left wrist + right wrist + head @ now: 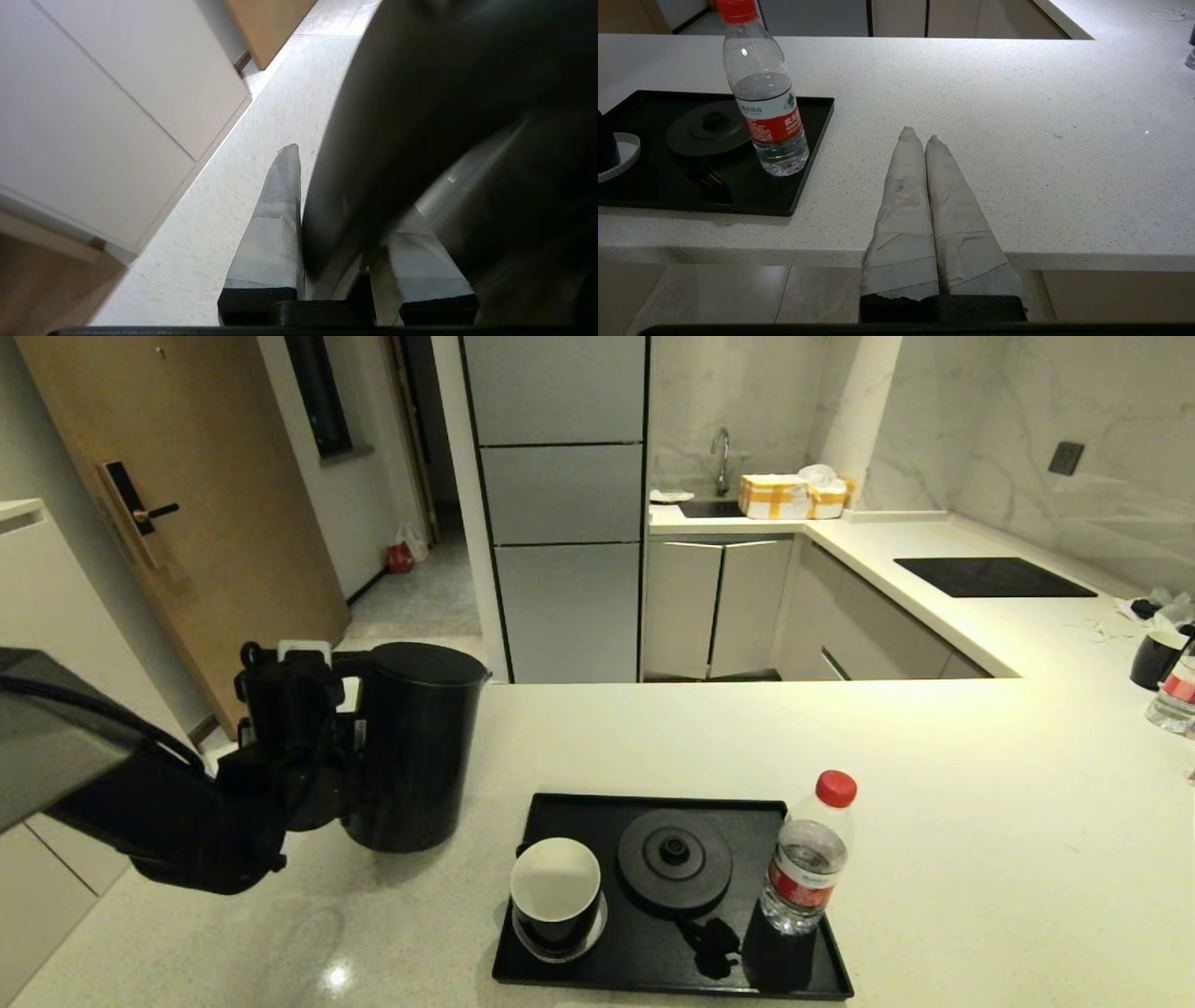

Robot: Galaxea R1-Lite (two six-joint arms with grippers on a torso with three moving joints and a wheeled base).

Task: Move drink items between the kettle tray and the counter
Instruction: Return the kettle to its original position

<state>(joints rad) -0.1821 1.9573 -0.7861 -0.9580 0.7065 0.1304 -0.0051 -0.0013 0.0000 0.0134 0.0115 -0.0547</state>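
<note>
the left pincer (313, 695) is clenched on the loop handle of the tall glossy black kettle (411, 747), upright in the air above the off-white speckled desk (934, 821) left of the flat black tray (560, 980) — its round base disc (674, 859) lies rightward. the clear red-capped bottle (808, 859) stands on the tray; its label writing is unreadable. the right pincer (920, 140), closed empty, hangs at the desk's near edge.

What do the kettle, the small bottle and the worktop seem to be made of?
The kettle, held at its handle by the left end effector, looks like glossy black plastic or coated metal; its dark sheen leaves that open. The bottle looks like thin clear plastic, see-through with a red cap. The counter looks like polished speckled stone, off-white and reflecting the light.
</note>
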